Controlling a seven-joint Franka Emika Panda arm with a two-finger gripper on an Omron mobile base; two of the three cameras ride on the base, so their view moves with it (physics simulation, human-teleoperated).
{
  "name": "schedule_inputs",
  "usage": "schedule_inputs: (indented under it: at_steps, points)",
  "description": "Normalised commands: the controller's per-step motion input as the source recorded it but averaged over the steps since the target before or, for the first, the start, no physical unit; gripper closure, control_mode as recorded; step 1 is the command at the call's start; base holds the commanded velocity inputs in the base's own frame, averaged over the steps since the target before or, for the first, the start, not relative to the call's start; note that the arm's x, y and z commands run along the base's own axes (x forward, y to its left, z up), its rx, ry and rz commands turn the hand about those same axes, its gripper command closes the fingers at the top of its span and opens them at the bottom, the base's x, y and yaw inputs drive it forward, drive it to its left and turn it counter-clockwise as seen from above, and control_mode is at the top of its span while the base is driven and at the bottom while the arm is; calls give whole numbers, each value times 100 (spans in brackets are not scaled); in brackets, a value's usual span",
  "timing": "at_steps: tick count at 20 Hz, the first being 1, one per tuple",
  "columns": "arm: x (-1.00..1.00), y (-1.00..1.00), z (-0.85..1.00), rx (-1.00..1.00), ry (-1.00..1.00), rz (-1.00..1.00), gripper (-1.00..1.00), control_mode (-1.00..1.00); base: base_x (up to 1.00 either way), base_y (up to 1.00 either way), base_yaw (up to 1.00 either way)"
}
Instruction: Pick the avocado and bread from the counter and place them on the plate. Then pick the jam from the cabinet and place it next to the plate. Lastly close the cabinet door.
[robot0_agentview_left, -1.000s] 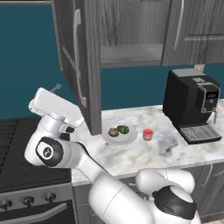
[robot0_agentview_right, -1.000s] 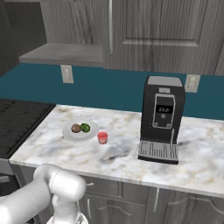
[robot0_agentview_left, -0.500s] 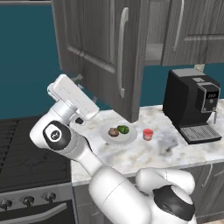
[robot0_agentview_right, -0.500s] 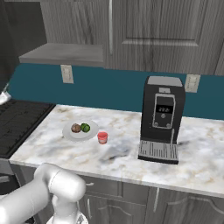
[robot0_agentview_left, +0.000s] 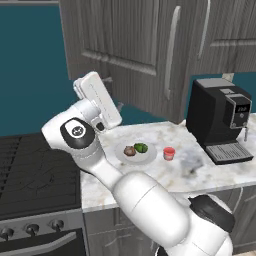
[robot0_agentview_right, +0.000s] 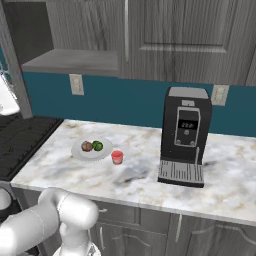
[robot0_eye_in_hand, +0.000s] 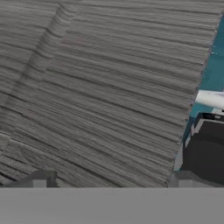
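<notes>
Closing in on the finish: the avocado (robot0_agentview_left: 141, 147) and the bread (robot0_agentview_left: 129, 150) sit together on the plate (robot0_agentview_left: 148, 156), the jam (robot0_agentview_left: 169, 153) stands on the bench (robot0_agentview_left: 200, 172) just beside it, so by my read only the cabinet door (robot0_agentview_left: 125, 45) is left, hanging partly open. The claw (robot0_eye_in_hand: 109, 177) is spread wide and empty, right up against the door's grey panel, while the coffee machine (robot0_agentview_left: 220, 120) stands well apart from the swing

Plate (robot0_agentview_left: 135, 152) lies on the counter (robot0_agentview_left: 165, 175), left of the coffee machine (robot0_agentview_left: 220, 120). Bread (robot0_agentview_left: 129, 150) and avocado (robot0_agentview_left: 141, 147) rest on the plate; jam (robot0_agentview_left: 169, 153) stands just right of it.
</notes>
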Motion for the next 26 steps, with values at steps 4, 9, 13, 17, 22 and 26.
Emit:
schedule_inputs:
  at_steps: [4, 9, 13, 17, 22, 26]
  points:
    - [-6, -76, 85, 15, 32, 0, -100, -100, 0, 0, 0]
    - [0, -86, 86, 17, 36, 1, -100, -100, 0, 0, 0]
    - [1, -98, 82, 20, 35, 4, -100, -100, 0, 0, 0]
    - [13, -100, 72, 19, 37, 8, -100, -100, 0, 0, 0]
    - [36, -100, 42, 16, 39, 14, -100, -100, 0, 0, 0]
    - [55, -100, 3, 12, 28, 21, -100, -100, 0, 0, 0]
